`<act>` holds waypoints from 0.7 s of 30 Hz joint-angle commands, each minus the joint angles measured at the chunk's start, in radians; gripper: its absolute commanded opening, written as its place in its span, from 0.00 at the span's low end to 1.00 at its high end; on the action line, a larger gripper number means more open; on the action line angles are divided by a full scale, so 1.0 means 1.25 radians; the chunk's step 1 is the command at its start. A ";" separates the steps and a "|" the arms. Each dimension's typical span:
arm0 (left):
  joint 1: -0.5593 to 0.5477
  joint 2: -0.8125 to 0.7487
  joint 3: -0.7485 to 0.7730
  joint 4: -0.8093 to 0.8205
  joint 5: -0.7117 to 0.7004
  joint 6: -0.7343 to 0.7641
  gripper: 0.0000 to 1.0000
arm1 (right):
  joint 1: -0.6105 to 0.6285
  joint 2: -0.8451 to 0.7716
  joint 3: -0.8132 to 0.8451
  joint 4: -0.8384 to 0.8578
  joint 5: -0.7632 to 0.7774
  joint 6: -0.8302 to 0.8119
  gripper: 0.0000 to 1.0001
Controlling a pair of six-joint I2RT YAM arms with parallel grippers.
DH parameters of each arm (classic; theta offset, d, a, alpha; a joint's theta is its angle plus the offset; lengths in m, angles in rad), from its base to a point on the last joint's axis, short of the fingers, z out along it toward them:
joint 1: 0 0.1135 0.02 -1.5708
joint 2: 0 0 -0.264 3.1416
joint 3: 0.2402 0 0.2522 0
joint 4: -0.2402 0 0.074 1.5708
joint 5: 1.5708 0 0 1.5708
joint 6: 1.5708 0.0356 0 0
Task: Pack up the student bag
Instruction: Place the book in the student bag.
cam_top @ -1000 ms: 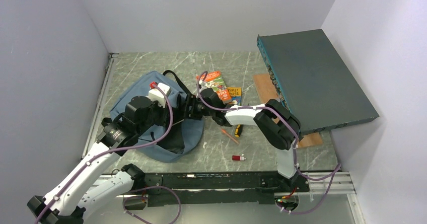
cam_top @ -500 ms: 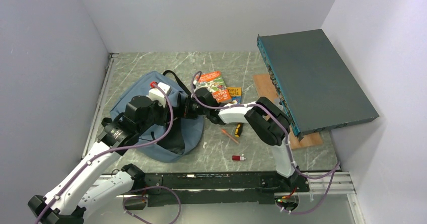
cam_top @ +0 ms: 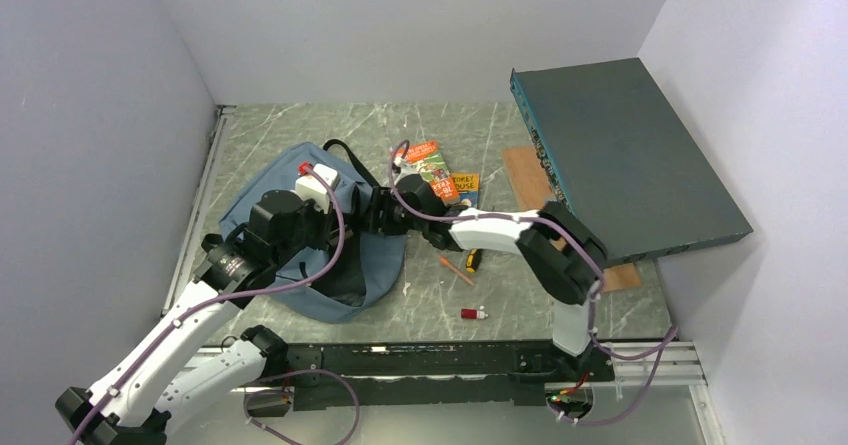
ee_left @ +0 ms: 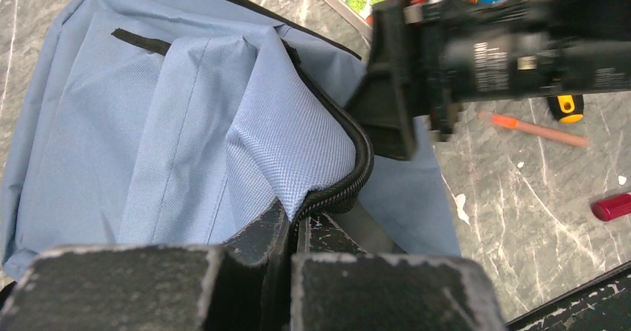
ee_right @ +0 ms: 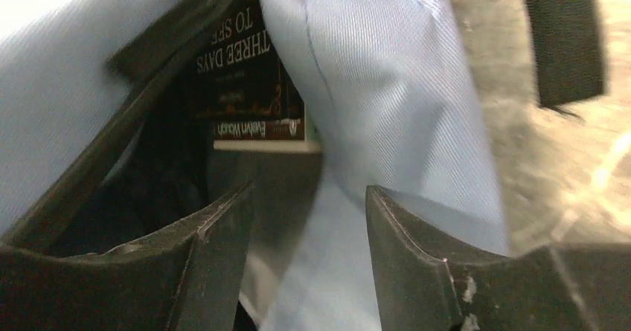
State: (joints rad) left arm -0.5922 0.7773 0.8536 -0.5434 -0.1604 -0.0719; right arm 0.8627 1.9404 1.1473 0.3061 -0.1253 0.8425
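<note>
You have one student bag (cam_top: 285, 170), lying flat on the marbled table (cam_top: 440, 125), left of the middle, with both arms meeting over its right side. The left gripper (ee_left: 294, 230) has its jaws pressed together on the bag's black zipper edge, lifting that lip. The right gripper (ee_right: 309, 190) has its jaws spread at the mouth of the bag, gripping nothing; blue fabric shows between and beyond them.

Inside the bag you can count one dark-covered book (ee_right: 249, 85), lying deep in the opening. Anything else in there is too dark to tell.

To the right of the bag lie two bright picture books (cam_top: 430, 165) (cam_top: 464, 187), overlapping. Nearer to you than those, also right of the bag, are one orange pencil (cam_top: 457, 269), one small yellow-and-black item (cam_top: 473, 258) just beside it, and one small red item (cam_top: 472, 313) nearest the bases.

Far right of the bag, one dark teal flat box (cam_top: 630, 155) sits tilted over one wooden board (cam_top: 522, 170).
</note>
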 commanded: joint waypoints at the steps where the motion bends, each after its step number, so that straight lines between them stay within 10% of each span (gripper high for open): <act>1: 0.003 0.002 0.027 0.054 -0.014 -0.002 0.00 | -0.002 -0.180 -0.064 -0.091 0.043 -0.187 0.62; 10: 0.003 0.025 0.037 0.037 -0.031 -0.007 0.00 | 0.007 -0.325 -0.120 -0.234 0.132 -0.649 0.78; 16: 0.003 0.015 0.036 0.036 -0.050 -0.009 0.00 | 0.008 -0.400 -0.289 0.039 0.173 -0.979 0.84; 21: 0.003 -0.005 0.036 0.035 -0.055 -0.011 0.00 | 0.015 -0.343 -0.256 -0.001 0.173 -1.192 0.86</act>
State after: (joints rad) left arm -0.5922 0.8062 0.8551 -0.5396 -0.1974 -0.0731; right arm 0.8707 1.4815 0.7677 0.2298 0.0532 -0.3523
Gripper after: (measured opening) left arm 0.033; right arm 0.862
